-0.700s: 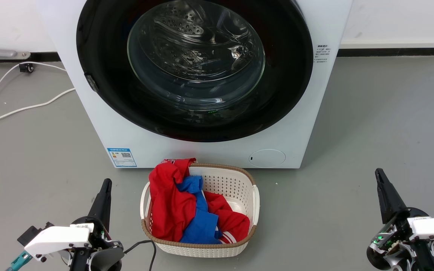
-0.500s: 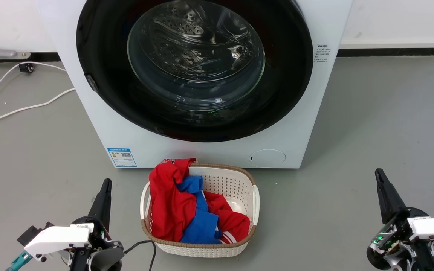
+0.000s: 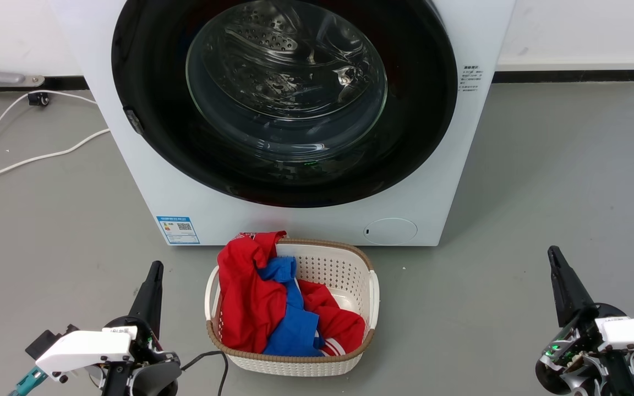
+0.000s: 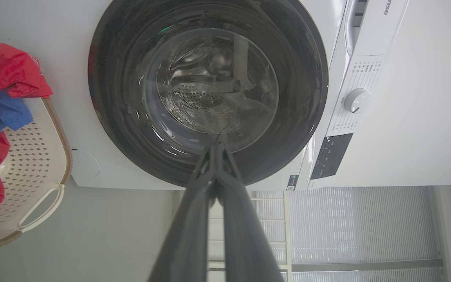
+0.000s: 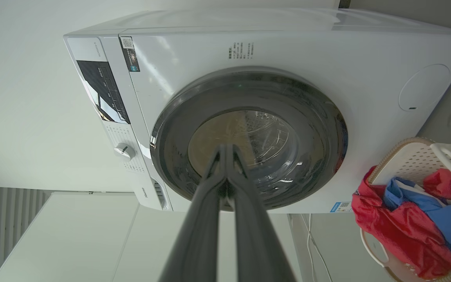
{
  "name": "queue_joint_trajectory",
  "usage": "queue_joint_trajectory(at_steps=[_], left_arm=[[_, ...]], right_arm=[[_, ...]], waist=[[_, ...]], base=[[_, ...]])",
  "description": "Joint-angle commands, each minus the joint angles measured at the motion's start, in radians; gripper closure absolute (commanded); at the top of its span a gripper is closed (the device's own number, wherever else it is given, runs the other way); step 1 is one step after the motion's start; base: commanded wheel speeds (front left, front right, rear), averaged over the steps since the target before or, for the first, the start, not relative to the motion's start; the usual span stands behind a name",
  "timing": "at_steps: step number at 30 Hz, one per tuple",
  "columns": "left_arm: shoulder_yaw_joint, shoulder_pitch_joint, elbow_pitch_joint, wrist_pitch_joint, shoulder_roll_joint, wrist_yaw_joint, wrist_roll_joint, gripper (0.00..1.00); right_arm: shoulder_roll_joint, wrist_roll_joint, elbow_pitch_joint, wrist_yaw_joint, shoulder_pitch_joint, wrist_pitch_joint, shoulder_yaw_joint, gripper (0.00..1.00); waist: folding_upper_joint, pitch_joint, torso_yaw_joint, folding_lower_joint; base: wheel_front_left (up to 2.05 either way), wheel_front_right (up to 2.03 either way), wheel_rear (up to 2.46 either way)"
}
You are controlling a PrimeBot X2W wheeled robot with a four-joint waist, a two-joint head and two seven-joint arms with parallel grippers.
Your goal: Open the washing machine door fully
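Washing machine door (image 3: 287,104), one glossy black disc with bulging clear glass, closed on one white machine (image 3: 146,181), top centre, one basket (image 3: 373,286) of red and blue clothes (image 3: 251,302) below, my left gripper (image 3: 156,268) lower left, my right gripper (image 3: 552,253) lower right, both fingers together.

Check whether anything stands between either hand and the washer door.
Nothing visible does. The left hand and right hand both have bare floor ahead to the door. The basket sits between them, low before the machine.
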Motion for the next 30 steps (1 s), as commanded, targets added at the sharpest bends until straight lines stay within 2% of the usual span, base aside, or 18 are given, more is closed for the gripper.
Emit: queue_joint_trajectory(at_steps=[1, 2, 3, 4, 5, 6, 14, 15, 23, 30], left_arm=[[0.002, -0.008, 0.0, 0.002, -0.001, -0.003, -0.002, 1.0], [0.002, -0.008, 0.0, 0.002, -0.001, -0.003, -0.002, 1.0], [0.0, 0.0, 0.0, 0.0, 0.0, 0.0, 0.0, 0.0], [-0.001, 0.004, 0.006, -0.002, -0.001, 0.0, 0.001, 0.0], [-0.002, 0.012, 0.015, -0.002, -0.002, 0.0, 0.001, 1.0], [-0.003, 0.022, 0.023, -0.002, -0.003, 0.0, 0.001, 0.0], [-0.007, 0.04, 0.008, -0.039, -0.004, 0.001, 0.053, 0.0], [-0.004, 0.042, -0.007, -0.053, -0.004, 0.008, 0.106, 0.0], [-0.018, 0.049, -0.064, -0.09, -0.003, 0.052, 0.253, 0.0], [-0.042, 0.059, -0.104, -0.12, -0.003, 0.095, 0.415, 0.0]], right_arm=[[0.004, -0.005, 0.001, 0.0, -0.012, 0.002, -0.001, 1.0], [0.004, -0.005, 0.001, 0.0, -0.012, 0.002, -0.002, 1.0], [0.0, -0.001, 0.0, 0.0, 0.0, 0.0, 0.0, 0.0], [0.0, -0.001, 0.006, 0.0, 0.004, -0.001, 0.001, 0.0], [0.001, -0.002, 0.015, 0.0, 0.012, -0.001, 0.001, 1.0], [0.002, -0.002, 0.023, -0.001, 0.021, -0.002, 0.002, 0.0], [0.003, -0.06, 0.008, -0.002, 0.047, -0.038, -0.005, 0.0], [0.003, -0.109, -0.008, -0.001, 0.052, -0.053, -0.01, 0.0], [0.004, -0.288, -0.068, -0.001, 0.069, -0.089, -0.011, 0.0], [0.004, -0.488, -0.124, -0.001, 0.086, -0.118, 0.006, 0.0]], waist=[[0.0, 0.0, 0.0, 0.0], [0.0, 0.0, 0.0, 0.0], [0.0, 0.0, 0.0, 0.0], [0.0, 0.0, 0.0, 0.0], [0.0, 0.0, 0.0, 0.0], [0.0, 0.0, 0.0, 0.0001], [0.0, 0.001, 0.0, 0.0], [0.0, 0.001, 0.0, 0.0], [0.0, 0.003, 0.0, 0.0], [0.0, 0.004, 0.001, 0.0]], base=[[0.0, 0.0, 0.0], [0.0, 0.0, 0.0], [0.0, 0.0, 0.0], [0.0, 0.0, 0.0], [0.0, 0.0, 0.0], [0.0, 0.0, 0.0], [0.0, 0.0, 0.0], [0.0, 0.0, 0.0], [0.0, 0.0, 0.0], [0.0, 0.0, 0.0]])
